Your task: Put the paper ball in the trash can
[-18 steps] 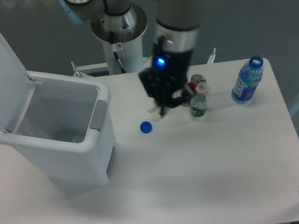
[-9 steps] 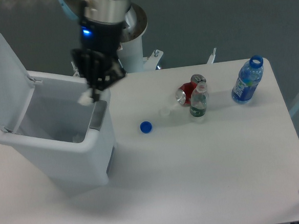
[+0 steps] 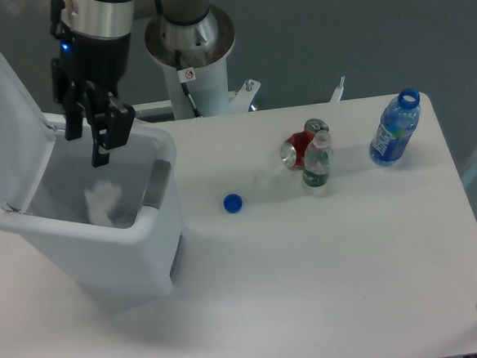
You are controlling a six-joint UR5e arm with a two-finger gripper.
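The white trash can stands at the left of the table with its lid swung up and back. The paper ball is a white lump inside the can's opening, below the gripper and apart from it. My gripper hangs over the can's far rim, its black fingers spread open and holding nothing.
A blue bottle cap lies on the table right of the can. A red drink can on its side, a small clear bottle and a tiny clear cap sit mid-table. A blue bottle stands at the far right. The arm's base is behind.
My gripper carried the paper ball left from mid-table to over the trash can, then opened. The paper ball has left the fingers and is now falling into the can.
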